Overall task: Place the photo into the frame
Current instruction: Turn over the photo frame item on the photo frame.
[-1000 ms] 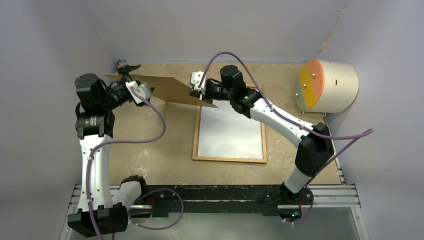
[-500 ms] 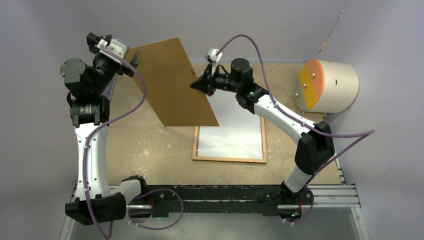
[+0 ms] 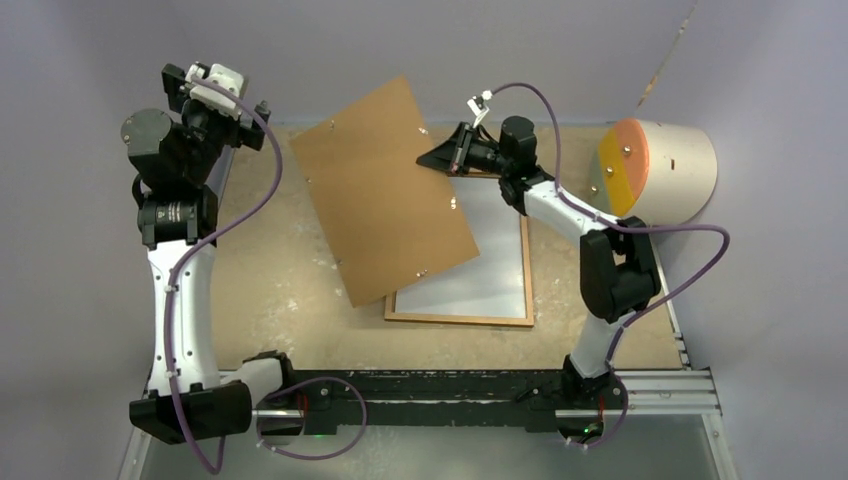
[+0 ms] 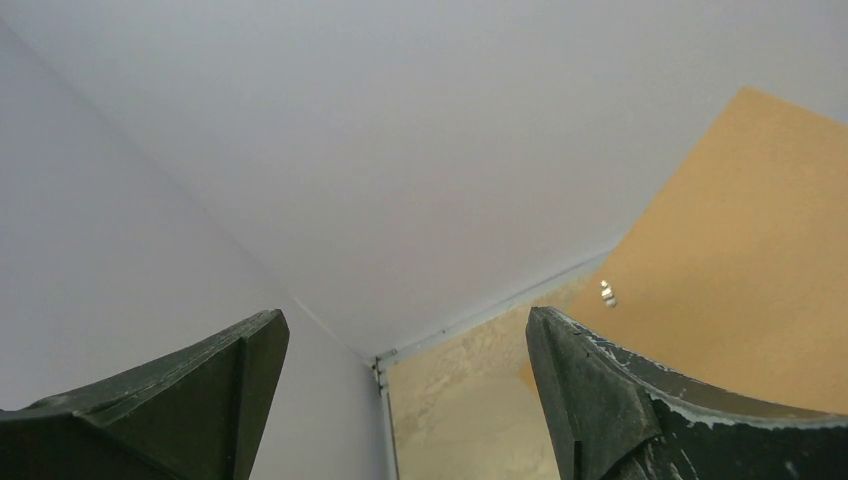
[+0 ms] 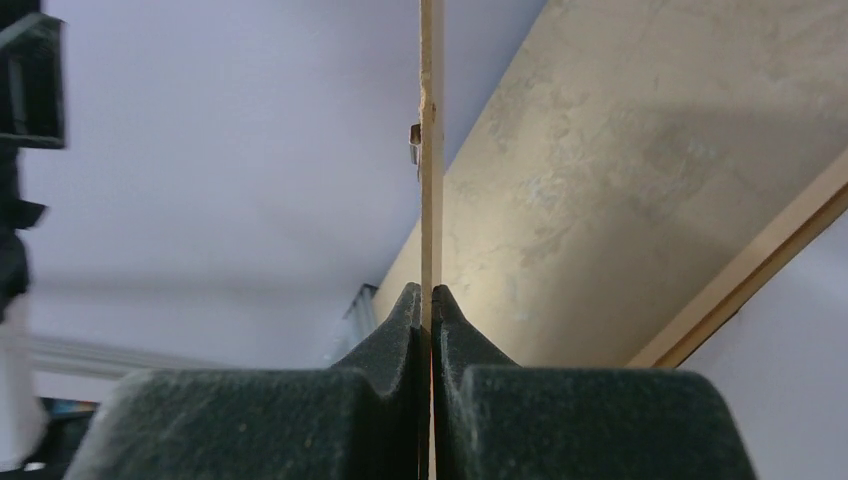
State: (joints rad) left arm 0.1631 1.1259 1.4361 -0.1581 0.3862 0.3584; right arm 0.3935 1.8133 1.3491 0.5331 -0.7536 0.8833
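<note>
The frame (image 3: 460,319) lies on the bench (image 3: 280,300), a white sheet (image 3: 485,275) inside. The right hand (image 5: 431,300) pinches the tilted backing board (image 3: 385,190) over it; the left hand (image 4: 403,320) gapes empty.

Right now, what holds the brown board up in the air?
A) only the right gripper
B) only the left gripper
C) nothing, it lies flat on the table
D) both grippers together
A: the right gripper is shut on the thin edge of the brown board, while the left gripper stands open and apart from it.
</note>
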